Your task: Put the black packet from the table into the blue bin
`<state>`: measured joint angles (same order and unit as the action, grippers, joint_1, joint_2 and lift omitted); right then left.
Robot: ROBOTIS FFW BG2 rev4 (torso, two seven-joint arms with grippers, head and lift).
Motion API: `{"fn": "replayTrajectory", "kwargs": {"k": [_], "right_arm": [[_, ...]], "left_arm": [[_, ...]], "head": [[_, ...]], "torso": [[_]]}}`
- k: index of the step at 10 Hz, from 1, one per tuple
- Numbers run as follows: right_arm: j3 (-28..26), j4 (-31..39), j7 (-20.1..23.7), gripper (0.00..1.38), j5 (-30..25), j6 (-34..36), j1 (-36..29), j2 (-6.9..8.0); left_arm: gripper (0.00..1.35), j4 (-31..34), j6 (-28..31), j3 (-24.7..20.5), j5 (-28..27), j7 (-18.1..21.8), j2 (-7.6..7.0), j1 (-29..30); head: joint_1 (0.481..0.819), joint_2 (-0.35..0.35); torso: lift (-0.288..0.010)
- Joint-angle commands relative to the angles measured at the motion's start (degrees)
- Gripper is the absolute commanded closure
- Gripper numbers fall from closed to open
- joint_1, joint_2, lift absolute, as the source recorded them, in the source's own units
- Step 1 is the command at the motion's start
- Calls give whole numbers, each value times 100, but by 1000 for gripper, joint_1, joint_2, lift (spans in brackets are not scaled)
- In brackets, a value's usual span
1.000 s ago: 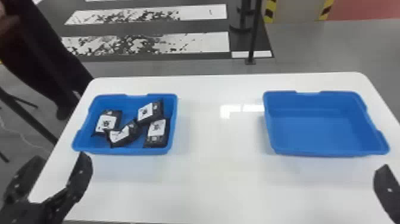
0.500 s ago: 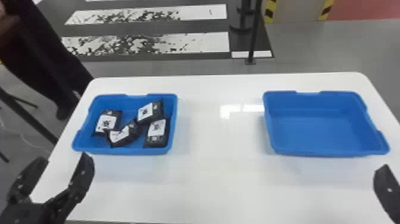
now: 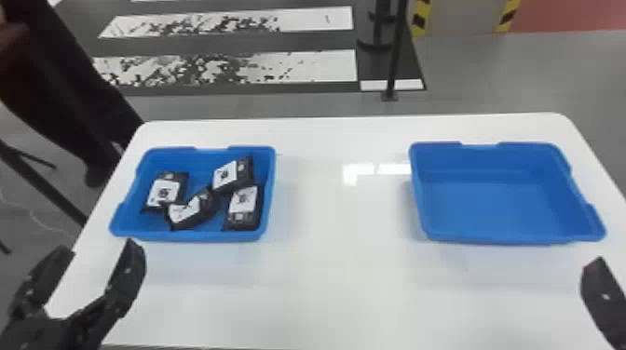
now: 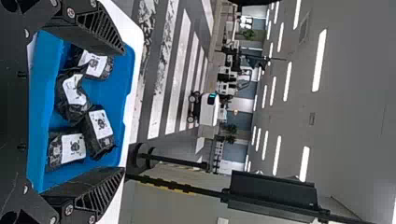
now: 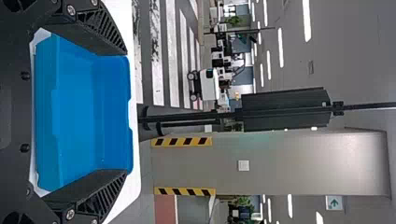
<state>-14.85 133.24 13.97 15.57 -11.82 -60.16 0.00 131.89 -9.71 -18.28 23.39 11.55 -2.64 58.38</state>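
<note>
Gaping wide, the left end effector (image 3: 98, 249) and right end effector (image 3: 602, 292) are well clear of the left bin's (image 3: 195, 236) and right bin's (image 3: 498, 238) rims.

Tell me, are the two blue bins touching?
Apart: the head view shows a wide strip of white table between the left bin and the right bin.

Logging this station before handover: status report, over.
Left gripper open, empty. Right gripper open, empty. Four black packets inside left blue bin. No obstruction seen.
</note>
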Motion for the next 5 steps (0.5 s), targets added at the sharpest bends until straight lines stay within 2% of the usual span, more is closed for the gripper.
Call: {"fn": "replayTrajectory", "kwargs": {"k": [1, 5], "right_arm": [[0, 0, 0, 114, -3, 0, -3, 5], [0, 0, 0, 114, -3, 0, -3, 5]], "left_arm": [[153, -6, 0, 0, 3, 5, 0, -2], [153, -6, 0, 0, 14, 5, 0, -2]], "head": [[695, 82], [695, 82]], "torso": [[-110], [-110]]}}
